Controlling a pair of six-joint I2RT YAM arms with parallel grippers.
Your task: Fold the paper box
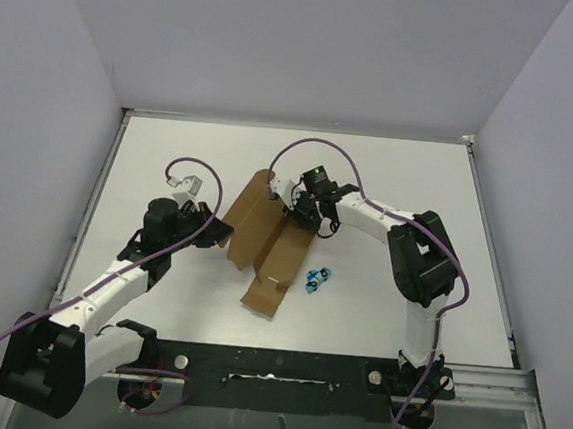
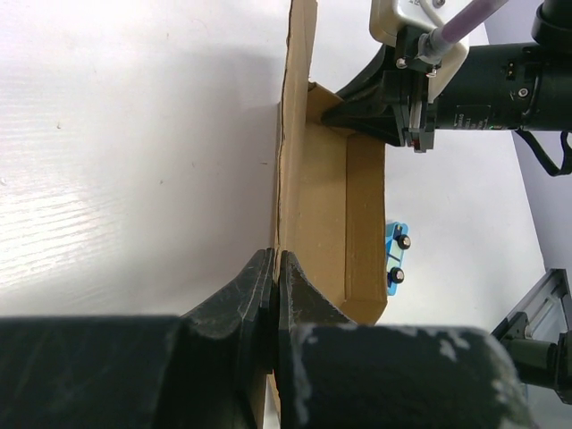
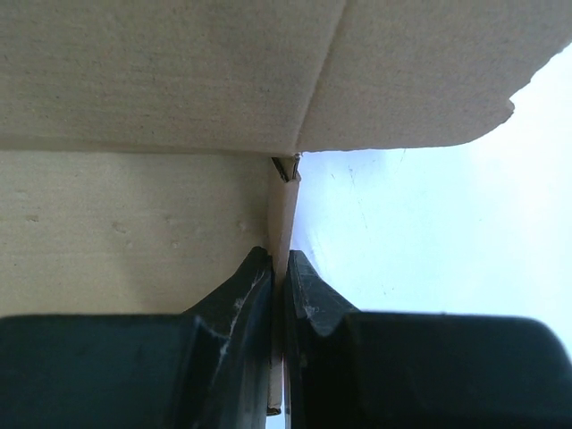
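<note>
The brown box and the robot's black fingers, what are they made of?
The paper box looks like thin matte brown cardboard: fibrous face, creased folds. The fingers of the left gripper look like dull black plastic, going by pale scuffs, though unsure.

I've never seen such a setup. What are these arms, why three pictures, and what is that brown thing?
These are two robot arms bolted to a white table. The wide picture comes from a camera overhead; the two close-ups come from cameras on the arms' wrists. The left gripper and the right gripper each pinch an edge of the paper box, a partly folded brown cardboard sheet. A small blue object lies beside it.
</note>
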